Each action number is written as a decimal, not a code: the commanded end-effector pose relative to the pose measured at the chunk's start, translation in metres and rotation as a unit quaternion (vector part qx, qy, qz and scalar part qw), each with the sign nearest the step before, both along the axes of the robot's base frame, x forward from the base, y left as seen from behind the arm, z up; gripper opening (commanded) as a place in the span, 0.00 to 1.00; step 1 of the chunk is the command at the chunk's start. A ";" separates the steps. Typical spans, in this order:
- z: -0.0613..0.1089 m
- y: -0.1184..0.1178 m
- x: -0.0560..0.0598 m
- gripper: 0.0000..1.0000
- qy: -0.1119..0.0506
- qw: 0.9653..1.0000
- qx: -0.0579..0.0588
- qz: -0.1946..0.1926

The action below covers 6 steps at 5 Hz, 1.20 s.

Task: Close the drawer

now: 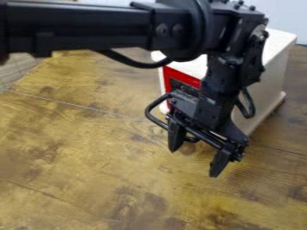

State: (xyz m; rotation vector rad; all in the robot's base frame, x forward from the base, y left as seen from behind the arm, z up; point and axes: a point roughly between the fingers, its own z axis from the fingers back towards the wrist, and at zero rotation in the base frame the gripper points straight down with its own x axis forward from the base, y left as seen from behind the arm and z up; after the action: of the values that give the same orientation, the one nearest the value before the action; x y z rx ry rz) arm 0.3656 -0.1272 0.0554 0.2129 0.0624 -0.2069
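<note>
Currently, on the surface [72, 135], the red drawer [180, 75] sits just behind the end effector [198, 158], whose fingers are spread on nothing, and is flush with the white box [274, 61]; likely rigid and free-sliding, it should be pushed on its flat front.

My gripper [199, 153] hangs right of the frame's center, its 2 fingers spread apart and pointing down over the wooden table [72, 162]. Just behind it, the red drawer [184, 75] fronts a white cabinet [274, 67] at upper right.
</note>
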 end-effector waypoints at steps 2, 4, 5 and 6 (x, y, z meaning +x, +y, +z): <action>0.022 -0.032 0.013 1.00 -0.044 0.999 -0.012 -0.028; 0.025 -0.030 0.008 1.00 -0.041 0.999 -0.014 -0.017; 0.022 -0.025 0.006 1.00 -0.039 0.999 -0.014 -0.008; 0.022 -0.019 0.008 1.00 -0.044 0.999 -0.019 -0.009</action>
State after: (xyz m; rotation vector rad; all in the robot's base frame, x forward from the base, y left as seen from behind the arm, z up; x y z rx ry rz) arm 0.3665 -0.1461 0.0382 0.2195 0.0704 -0.2328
